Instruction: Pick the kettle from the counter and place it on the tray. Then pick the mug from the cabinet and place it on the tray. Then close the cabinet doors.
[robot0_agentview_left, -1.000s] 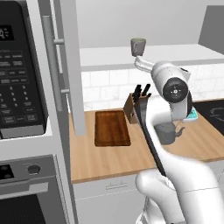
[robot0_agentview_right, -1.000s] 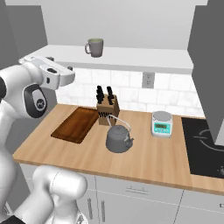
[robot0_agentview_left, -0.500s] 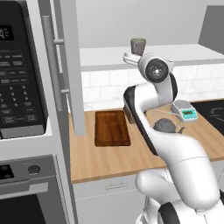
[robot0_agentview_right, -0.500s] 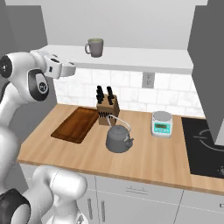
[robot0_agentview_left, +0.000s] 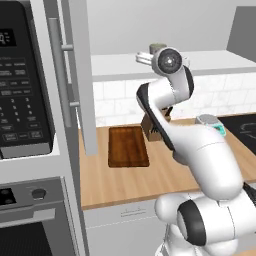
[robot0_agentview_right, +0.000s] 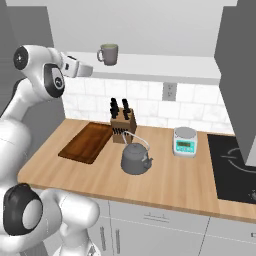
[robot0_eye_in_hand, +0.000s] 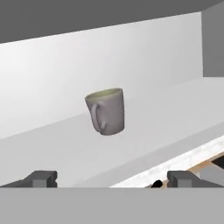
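Pincer: two-finger gripper (robot0_eye_in_hand: 112, 179) released, jaws spread wide, holding nothing; raised to shelf height and aimed along the white shelf.
Ahead of pincer: small grey-green cylindrical mug (robot0_eye_in_hand: 106, 111) upright on the white shelf of the light grey upper wall cabinet (robot0_agentview_right: 150, 67), handle turned toward the hand, still apart from the fingertips.
Below: squat dark grey metal kettle (robot0_agentview_right: 135, 157) on the long light-wood butcher-block counter (robot0_agentview_right: 165, 187), in front of the angled knife block (robot0_agentview_right: 122, 127), off the tray.
Tray: dark brown rectangular wooden tray (robot0_agentview_right: 87, 142) bare, left of the kettle.
Doors: one flat light grey cabinet door (robot0_agentview_left: 77, 75) stands open at the left.
Progress: by my reading nothing is finished; kettle not yet on the tray, mug still shelved, doors open. The arm appears to be going for the mug first.
Change: a second ago the hand was already at about shelf height; it has edged slightly higher and closer to the mug. Kettle, mug and tray unmoved.
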